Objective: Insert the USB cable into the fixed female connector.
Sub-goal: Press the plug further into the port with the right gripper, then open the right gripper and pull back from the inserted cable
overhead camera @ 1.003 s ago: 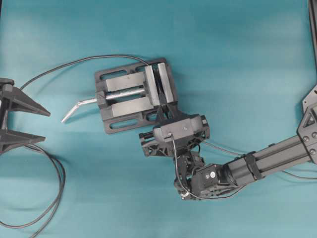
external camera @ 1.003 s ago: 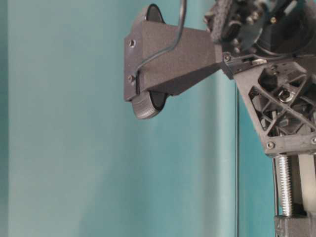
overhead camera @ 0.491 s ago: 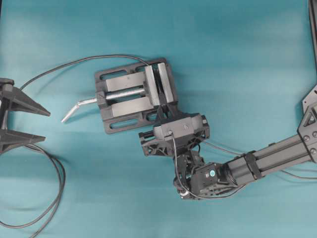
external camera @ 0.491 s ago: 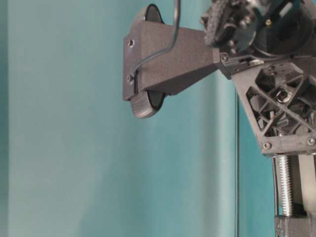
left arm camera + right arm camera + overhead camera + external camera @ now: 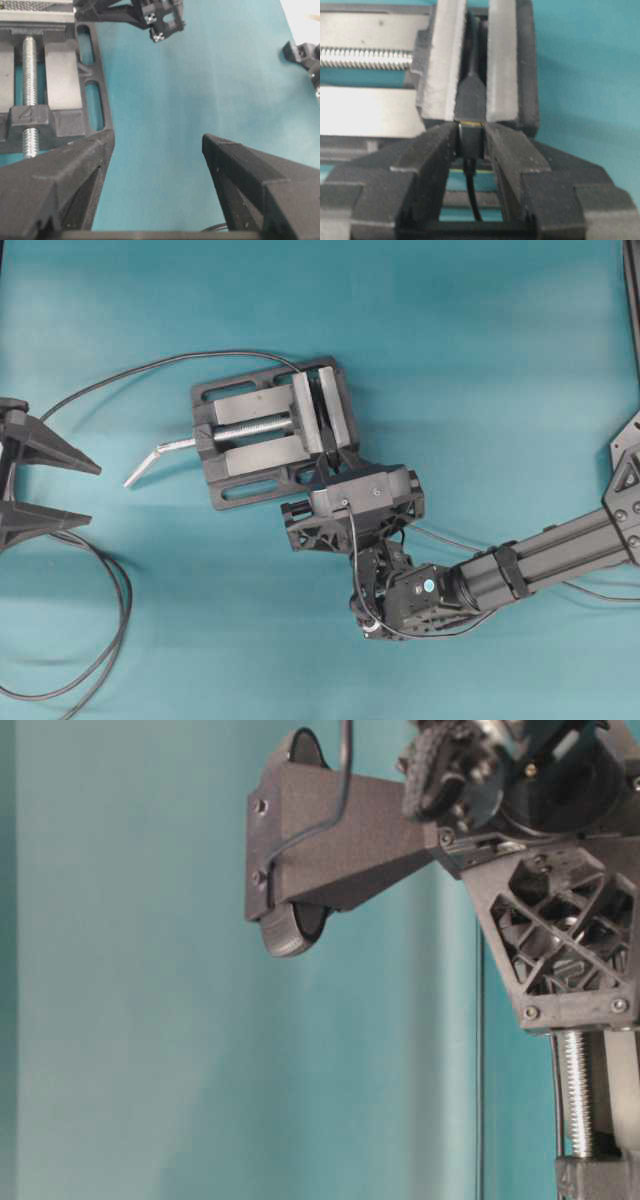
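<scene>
In the right wrist view my right gripper point(image 5: 471, 130) is shut on the black plug of the USB cable point(image 5: 471, 142), whose thin dark lead runs back between the fingers. The plug's front end meets the fixed female connector point(image 5: 471, 97), a dark socket clamped upright between the vise jaws; only a thin metal strip shows between them. Overhead, the right gripper point(image 5: 330, 468) sits at the near edge of the vise point(image 5: 265, 430). My left gripper point(image 5: 95, 493) is open and empty at the far left, also seen in its wrist view point(image 5: 157, 142).
A thin grey cable point(image 5: 150, 367) arcs from the vise to the left edge. A thicker grey cable point(image 5: 112, 625) loops at lower left. The vise handle point(image 5: 150, 460) sticks out leftward. The vise screw point(image 5: 29, 75) shows in the left wrist view.
My right gripper has edged slightly toward the vise with the plug in it. The left gripper and the vise have not moved.
</scene>
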Robot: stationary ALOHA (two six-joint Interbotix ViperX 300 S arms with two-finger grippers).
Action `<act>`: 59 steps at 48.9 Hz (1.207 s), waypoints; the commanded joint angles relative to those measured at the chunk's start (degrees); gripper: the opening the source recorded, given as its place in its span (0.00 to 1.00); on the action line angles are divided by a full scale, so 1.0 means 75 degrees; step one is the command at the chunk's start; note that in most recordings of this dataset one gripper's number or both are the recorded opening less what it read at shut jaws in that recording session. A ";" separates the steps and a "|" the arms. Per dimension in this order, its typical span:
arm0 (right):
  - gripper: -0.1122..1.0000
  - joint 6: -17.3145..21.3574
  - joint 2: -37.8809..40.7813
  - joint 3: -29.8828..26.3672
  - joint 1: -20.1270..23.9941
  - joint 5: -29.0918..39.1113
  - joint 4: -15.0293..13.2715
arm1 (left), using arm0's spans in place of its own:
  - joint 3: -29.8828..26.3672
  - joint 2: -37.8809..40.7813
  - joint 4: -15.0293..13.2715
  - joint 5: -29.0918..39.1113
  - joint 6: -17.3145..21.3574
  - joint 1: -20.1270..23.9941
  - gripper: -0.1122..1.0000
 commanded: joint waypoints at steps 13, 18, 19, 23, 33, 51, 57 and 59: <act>0.49 -0.0023 -0.0516 -0.0258 0.0000 -0.0223 0.0352 | 0.0000 0.0035 -0.0023 -0.0023 -0.0070 0.0070 0.87; 0.49 -0.0035 -0.0527 -0.0434 0.0258 -0.0328 0.0562 | 0.0000 0.0035 -0.0023 -0.0023 -0.0070 0.0082 0.87; 0.49 -0.0047 -0.0516 -0.0469 0.0293 -0.0352 0.0598 | 0.0000 0.0023 -0.0023 -0.0023 -0.0070 0.0082 0.87; 0.49 -0.0047 -0.0516 -0.0539 0.0469 -0.0504 0.0727 | -0.0012 0.0035 -0.0023 -0.0023 -0.0070 0.0082 0.87; 0.49 -0.0070 -0.0527 -0.0668 0.0797 -0.0668 0.0902 | -0.0012 0.0035 -0.0023 -0.0035 -0.0070 0.0082 0.87; 0.49 -0.0094 -0.0527 -0.0375 0.1020 -0.0117 0.0949 | -0.0012 0.0023 -0.0023 -0.0047 -0.0070 0.0082 0.87; 0.49 -0.0176 -0.0539 -0.0129 0.1031 0.0305 0.0949 | 0.0000 0.0035 -0.0012 -0.0035 -0.0070 0.0082 0.87; 0.49 -0.0223 -0.0563 -0.0070 0.1031 0.0434 0.0949 | 0.0000 0.0035 -0.0023 -0.0035 -0.0070 0.0082 0.87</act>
